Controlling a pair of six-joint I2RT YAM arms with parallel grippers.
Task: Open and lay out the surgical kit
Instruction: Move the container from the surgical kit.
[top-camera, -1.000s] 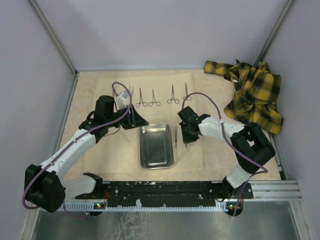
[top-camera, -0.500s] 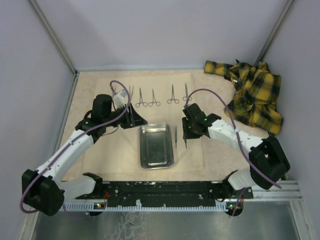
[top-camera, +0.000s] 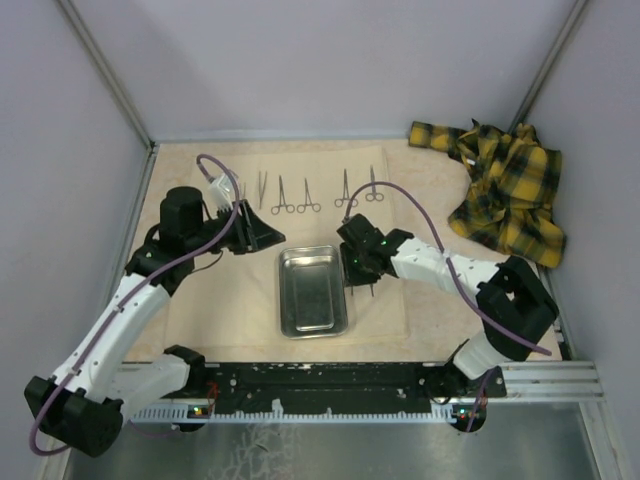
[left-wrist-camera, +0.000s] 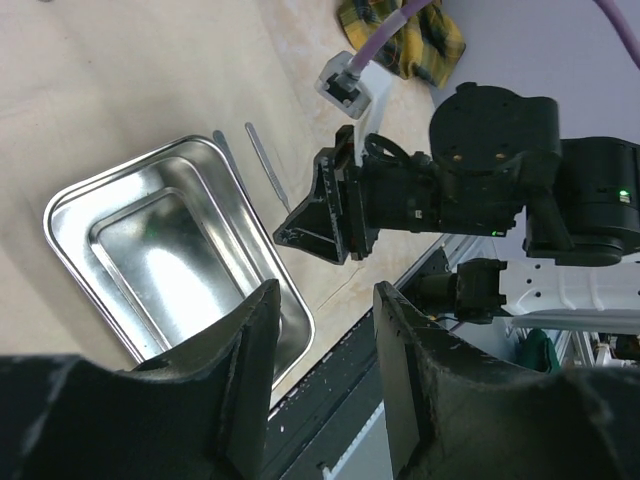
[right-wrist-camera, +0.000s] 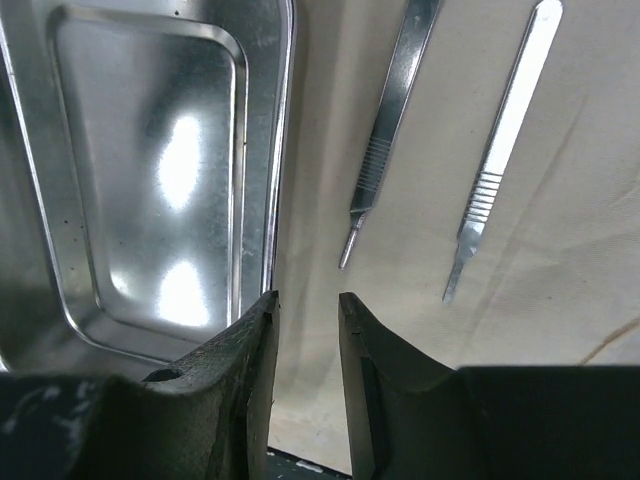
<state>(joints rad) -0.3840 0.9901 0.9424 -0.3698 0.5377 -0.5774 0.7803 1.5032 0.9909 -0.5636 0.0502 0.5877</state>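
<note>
The beige cloth wrap (top-camera: 230, 290) lies spread flat. The empty steel tray (top-camera: 282, 296) sits on its middle. Tweezers (top-camera: 262, 187) and several ring-handled forceps (top-camera: 283, 197) lie in a row at the cloth's far edge. My left gripper (top-camera: 270, 238) is open and empty, held above the cloth left of the tray's far corner. My right gripper (top-camera: 352, 274) hovers just right of the tray, jaws slightly apart and empty. The right wrist view shows the tray rim (right-wrist-camera: 283, 120), two thin straight instruments (right-wrist-camera: 390, 120) (right-wrist-camera: 505, 150) and my gripper (right-wrist-camera: 308, 310). The left wrist view shows the tray (left-wrist-camera: 130, 165) and my gripper (left-wrist-camera: 325, 370).
A yellow-and-black plaid cloth (top-camera: 505, 190) is bunched at the far right corner, off the beige cloth. Grey walls close the sides and back. A black rail (top-camera: 320, 380) with the arm bases runs along the near edge.
My right gripper has moved slightly left and up, still over the two thin instruments by the tray's right edge. My left arm has risen a little.
</note>
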